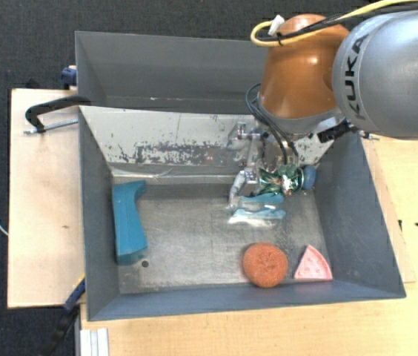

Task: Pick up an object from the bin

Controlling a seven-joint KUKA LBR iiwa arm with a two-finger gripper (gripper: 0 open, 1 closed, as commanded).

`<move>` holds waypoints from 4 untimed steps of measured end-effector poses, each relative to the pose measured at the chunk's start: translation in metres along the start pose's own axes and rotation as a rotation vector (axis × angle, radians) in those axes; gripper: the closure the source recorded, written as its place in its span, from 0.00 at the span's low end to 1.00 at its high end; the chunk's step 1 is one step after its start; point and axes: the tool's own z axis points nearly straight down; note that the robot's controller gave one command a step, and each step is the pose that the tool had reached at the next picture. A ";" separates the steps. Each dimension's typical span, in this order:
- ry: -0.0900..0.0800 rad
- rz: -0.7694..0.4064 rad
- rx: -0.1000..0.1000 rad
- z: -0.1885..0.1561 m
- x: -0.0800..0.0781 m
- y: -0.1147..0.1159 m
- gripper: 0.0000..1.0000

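A clear packet with teal inside [257, 212] lies on the floor of the bin [187, 251], right of centre, towards the back wall. The gripper [247, 188] hangs just over it, probably lined up for a grasp. Whether it is open or closed cannot be told. A small blue piece [307, 177] sits near the right wall. An orange disc [264, 264] and a pink wedge [313, 265] lie nearer the front, clear of the packet, so the approach looks unobstructed. A blue block [129, 222] lies well apart at the left.
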 end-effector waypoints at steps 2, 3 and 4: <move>-0.001 -0.041 0.000 0.092 0.031 -0.056 1.00; -0.002 -0.010 0.000 0.013 0.029 -0.056 1.00; -0.001 -0.010 0.000 0.013 0.029 -0.056 1.00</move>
